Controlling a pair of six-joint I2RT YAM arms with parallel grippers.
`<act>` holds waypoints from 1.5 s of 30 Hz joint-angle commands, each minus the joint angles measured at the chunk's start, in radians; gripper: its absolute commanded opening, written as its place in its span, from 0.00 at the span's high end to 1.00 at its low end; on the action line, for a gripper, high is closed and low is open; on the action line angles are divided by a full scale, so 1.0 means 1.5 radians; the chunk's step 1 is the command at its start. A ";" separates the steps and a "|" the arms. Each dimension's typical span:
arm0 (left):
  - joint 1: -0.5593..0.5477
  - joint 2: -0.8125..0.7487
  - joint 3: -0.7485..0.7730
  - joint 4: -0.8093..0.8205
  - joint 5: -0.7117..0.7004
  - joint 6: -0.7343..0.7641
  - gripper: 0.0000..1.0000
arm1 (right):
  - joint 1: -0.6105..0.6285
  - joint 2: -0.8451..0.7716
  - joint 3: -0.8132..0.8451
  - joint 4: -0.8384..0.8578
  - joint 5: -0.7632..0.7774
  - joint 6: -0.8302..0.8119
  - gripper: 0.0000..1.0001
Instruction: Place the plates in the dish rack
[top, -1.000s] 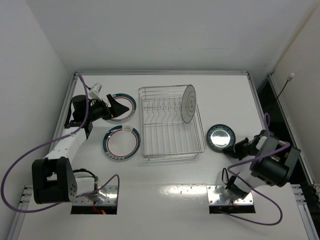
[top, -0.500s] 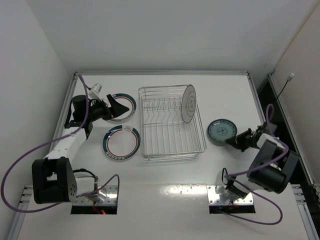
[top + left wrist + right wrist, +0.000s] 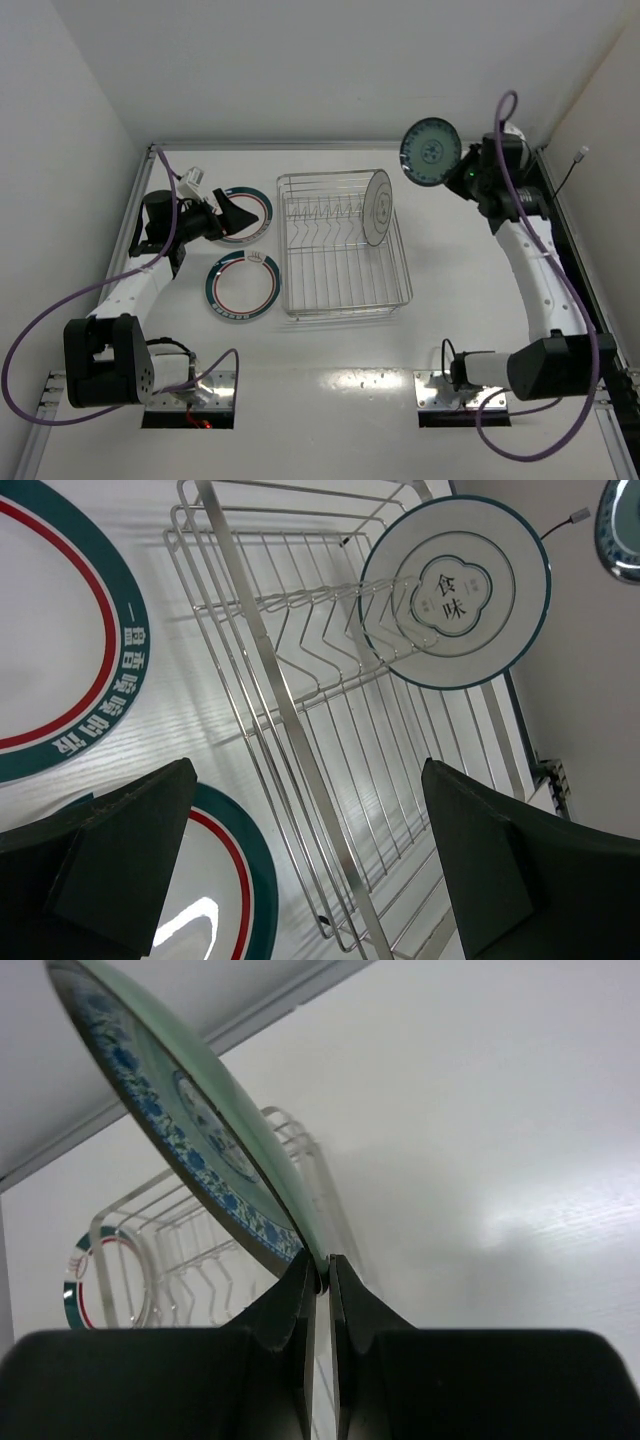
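The dish rack (image 3: 345,312) stands mid-table; the pale grey-ringed plate (image 3: 379,207) stands upright at its right end. Two teal-rimmed plates lie flat left of it, one at the back (image 3: 255,215) and one nearer (image 3: 243,286). My left gripper (image 3: 228,213) is open and empty, hovering over the back plate's left part. In the left wrist view my gripper (image 3: 300,880) looks across both plates (image 3: 60,670) (image 3: 215,880) to the rack (image 3: 272,680). My right gripper (image 3: 462,170) is shut on the rim of the small patterned teal plate (image 3: 431,152), held high beyond the rack's back right corner, tilted on edge (image 3: 190,1130).
A raised rail (image 3: 320,146) edges the table at the back, with white walls behind and to both sides. Purple cables (image 3: 60,310) loop off both arms. Two metal mounting plates (image 3: 445,388) sit at the near edge.
My right arm has lifted the small teal plate off the table right of the rack and swung it up and back to the far right. The left arm has not moved.
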 commanded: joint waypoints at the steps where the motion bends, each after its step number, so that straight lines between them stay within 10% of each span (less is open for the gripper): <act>1: -0.002 -0.013 0.025 0.012 0.005 0.012 0.05 | 0.108 0.033 0.093 -0.067 0.193 -0.008 1.00; 16: -0.002 -0.013 0.025 0.012 0.005 0.012 0.05 | 0.387 0.250 0.284 -0.194 0.468 -0.039 1.00; 24: -0.002 -0.007 0.025 0.012 0.005 0.012 0.05 | 0.419 0.414 0.476 -0.344 0.559 -0.045 1.00; 45: -0.002 -0.001 0.025 0.012 0.005 0.012 0.05 | 0.425 0.471 0.413 -0.351 0.532 -0.044 1.00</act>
